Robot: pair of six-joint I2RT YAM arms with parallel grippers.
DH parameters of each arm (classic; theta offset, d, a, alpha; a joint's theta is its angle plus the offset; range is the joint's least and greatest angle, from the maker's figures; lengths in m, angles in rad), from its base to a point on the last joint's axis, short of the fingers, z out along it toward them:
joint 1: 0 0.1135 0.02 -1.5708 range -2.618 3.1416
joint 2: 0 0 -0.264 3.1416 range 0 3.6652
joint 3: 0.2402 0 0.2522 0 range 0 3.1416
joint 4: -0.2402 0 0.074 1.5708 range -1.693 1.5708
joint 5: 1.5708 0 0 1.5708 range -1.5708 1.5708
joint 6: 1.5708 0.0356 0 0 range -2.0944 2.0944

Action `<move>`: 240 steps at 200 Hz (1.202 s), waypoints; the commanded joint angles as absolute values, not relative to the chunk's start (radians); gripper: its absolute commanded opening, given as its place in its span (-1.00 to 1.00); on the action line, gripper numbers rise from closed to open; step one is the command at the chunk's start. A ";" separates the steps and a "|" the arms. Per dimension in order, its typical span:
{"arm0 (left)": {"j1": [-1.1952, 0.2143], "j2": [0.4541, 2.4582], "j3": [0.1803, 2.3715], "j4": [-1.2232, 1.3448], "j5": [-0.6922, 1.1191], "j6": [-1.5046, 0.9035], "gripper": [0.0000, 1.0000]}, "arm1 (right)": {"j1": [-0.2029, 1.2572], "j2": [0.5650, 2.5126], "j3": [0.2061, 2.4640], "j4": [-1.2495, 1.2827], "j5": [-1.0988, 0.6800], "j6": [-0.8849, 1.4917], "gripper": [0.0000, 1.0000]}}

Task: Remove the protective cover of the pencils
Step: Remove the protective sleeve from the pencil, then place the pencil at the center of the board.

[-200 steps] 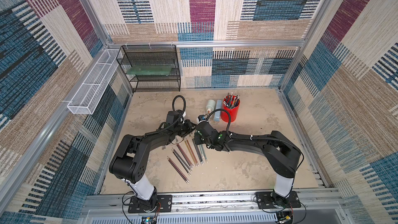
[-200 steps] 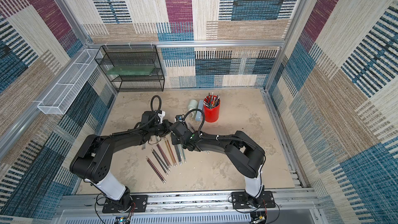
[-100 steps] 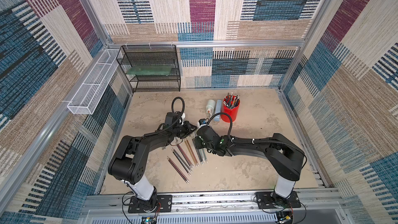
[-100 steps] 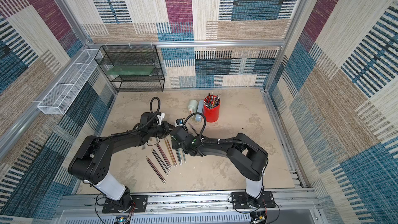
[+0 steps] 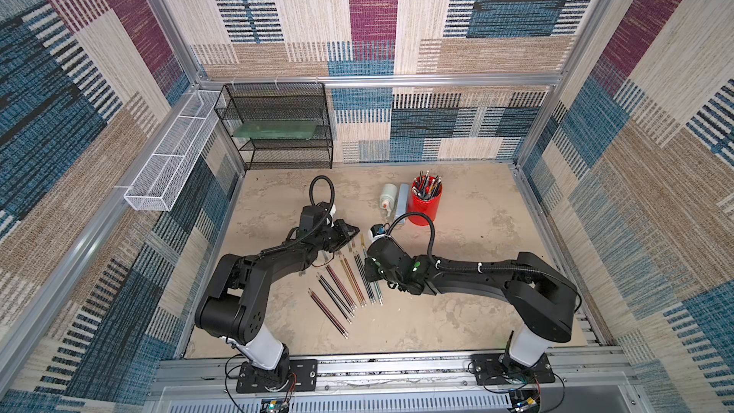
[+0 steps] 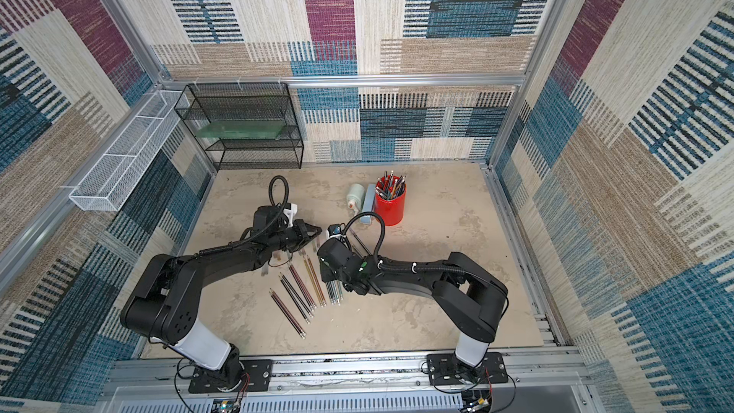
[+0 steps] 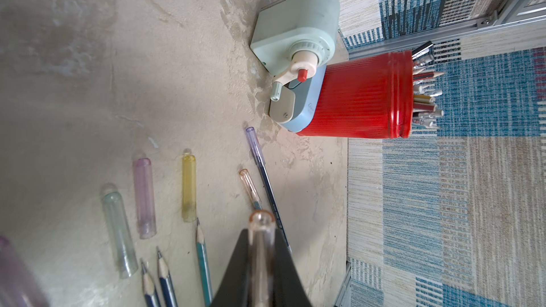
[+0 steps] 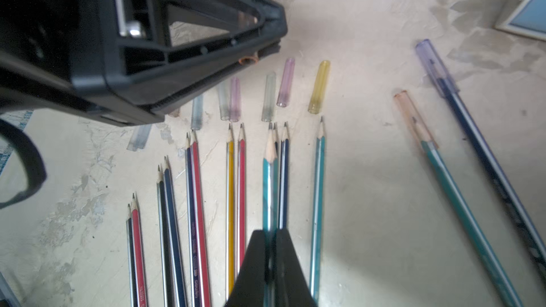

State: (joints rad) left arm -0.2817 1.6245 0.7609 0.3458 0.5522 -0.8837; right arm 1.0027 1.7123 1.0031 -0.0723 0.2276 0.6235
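A red cup of ribbed plastic stands upright right of centre on the mottled beige floor in both top views. It is crammed with pens and pencils too crowded to count. Just left of it in the frame sit a flat blue-grey device and a pale green crank sharpener. At the upper left of the floor a tiered black wire-mesh shelf carries one flat green board. A long white mesh basket, divided into compartments, hangs on the left wall. The task's pencils lie fanned at the centre of the frame between the two arms. They are slim, glossy, striped shafts in red, navy, black, yellow and teal. The right wrist view shows about twelve with bare sharpened wooden tips, mostly in pairs. Two more lie well apart from these with covers on: a teal one under an orange-tinted cover and a navy one under a violet cover. At least eight loose caps, short translucent tubes in clear, pink and one yellow, lie in a row just beyond the bare tips. The left gripper has its jaws pressed together on an orange-tinted cap, held above that row and apart from every pencil. The right gripper is clamped on the shaft of a teal pencil, whose bare tip points toward the caps.
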 commanded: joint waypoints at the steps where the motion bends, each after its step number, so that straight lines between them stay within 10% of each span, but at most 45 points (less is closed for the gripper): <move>1: -0.280 1.605 0.759 0.352 0.537 -0.882 -0.96 | 0.978 1.681 0.968 -0.048 0.242 0.632 -1.00; 240: -0.382 1.723 1.058 -0.155 0.359 -0.687 -1.00 | 0.893 1.819 0.933 0.015 0.115 0.613 -1.00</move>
State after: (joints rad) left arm -0.3790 1.6924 1.0187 -0.0898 0.3695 -0.7364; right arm 0.8944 1.8080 0.9222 -0.0158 0.1291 0.6197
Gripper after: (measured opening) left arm 0.135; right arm 0.099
